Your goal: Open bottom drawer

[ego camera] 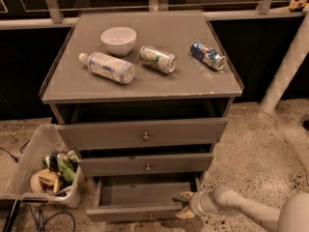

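The bottom drawer [140, 211] of the grey cabinet is pulled out, showing its shallow grey tray; its knob sits at the centre of the front panel near the lower frame edge. My gripper [184, 204] reaches in from the lower right on a white arm [231, 207] and sits at the drawer's right front corner. Above the bottom drawer are the mid-sized drawer [147, 164] and the tallest drawer [142, 134], each with a small round knob.
On the cabinet top [203, 81] lie a white bowl [119, 39], a plastic bottle [107, 67] and two cans [158, 59] [207, 55]. A clear bin [29, 163] of items stands on the floor to the left. A white post [285, 66] stands at the right.
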